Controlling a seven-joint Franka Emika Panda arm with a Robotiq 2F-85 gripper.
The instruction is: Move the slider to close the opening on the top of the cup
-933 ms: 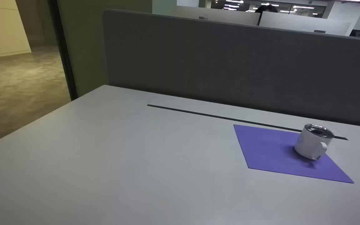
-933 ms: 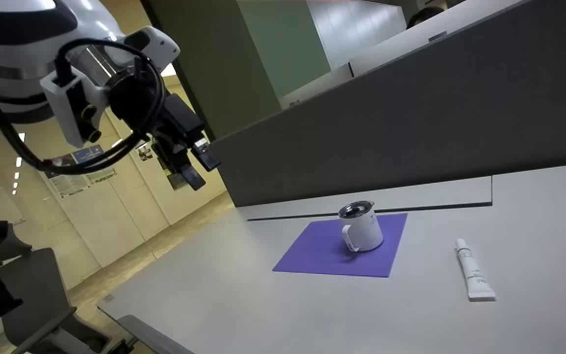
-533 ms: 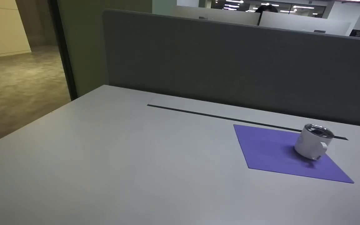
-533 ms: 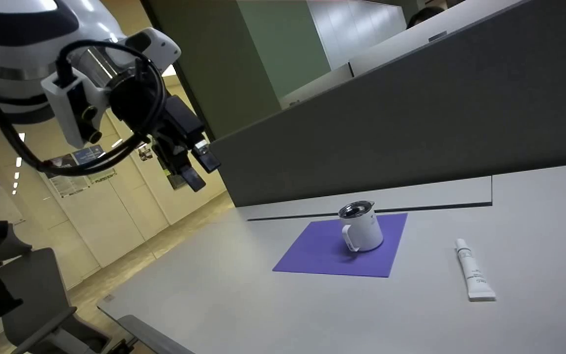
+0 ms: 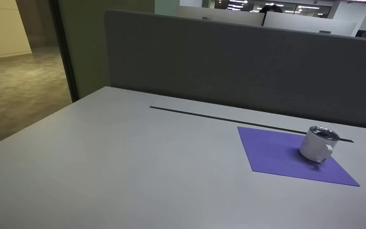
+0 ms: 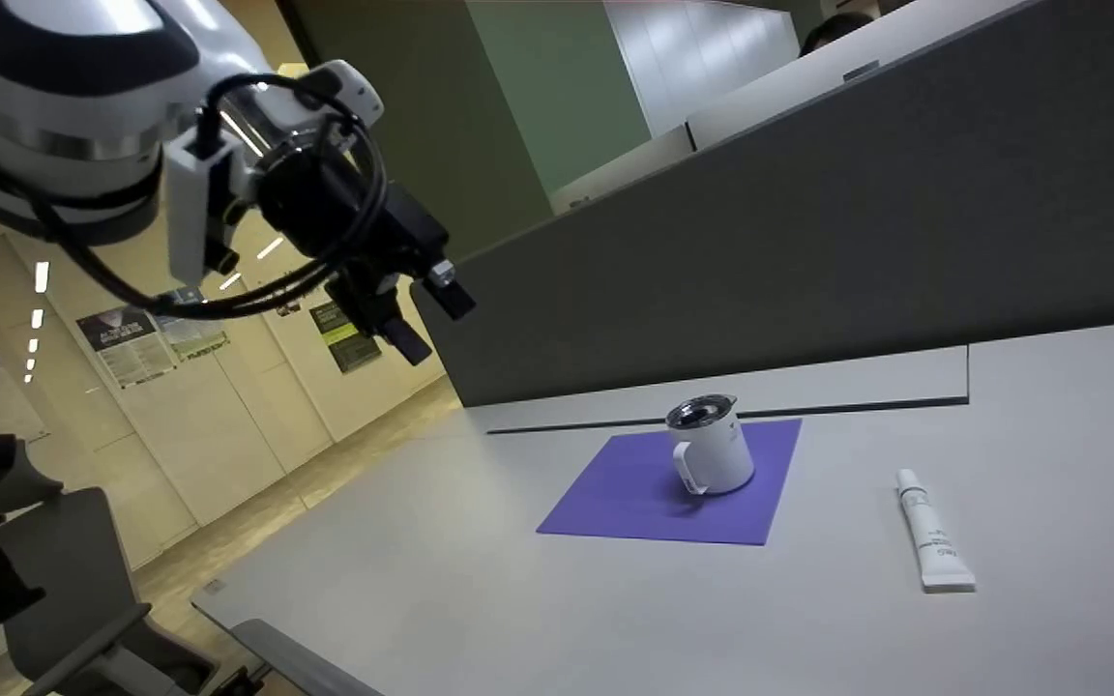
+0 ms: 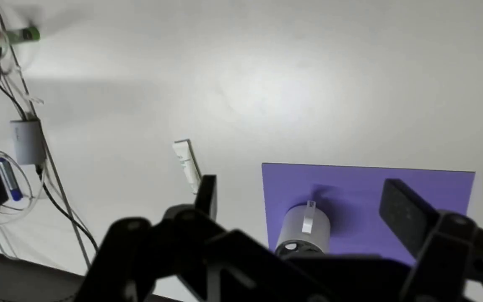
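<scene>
The cup [image 5: 315, 149] is a short light-grey mug with a handle and a dark, clear-rimmed lid [image 5: 324, 133]. It stands upright on the purple mat [image 5: 272, 149] in both exterior views; an exterior view also shows the cup [image 6: 719, 456], lid [image 6: 699, 413] and mat [image 6: 605, 507]. In the wrist view the cup [image 7: 302, 226] is at the lower middle, its lid [image 7: 294, 247] partly hidden by the gripper. The slider itself is too small to make out. My gripper [image 6: 431, 322] is open and empty, well above and apart from the cup. Its fingers [image 7: 302, 193] are wide apart in the wrist view.
A white tube [image 6: 932, 536] lies beside the mat; it also shows in the wrist view [image 7: 186, 161]. A dark partition [image 5: 233, 66] stands along the back edge. A black strip [image 5: 221, 118] runs before it. Cables and a grey box [image 7: 28, 142] lie at the wrist view's left.
The arm and gripper have moved right and slightly up in an exterior view during the last half second. The gripper stays open. The cup, mat and tube have not moved.
</scene>
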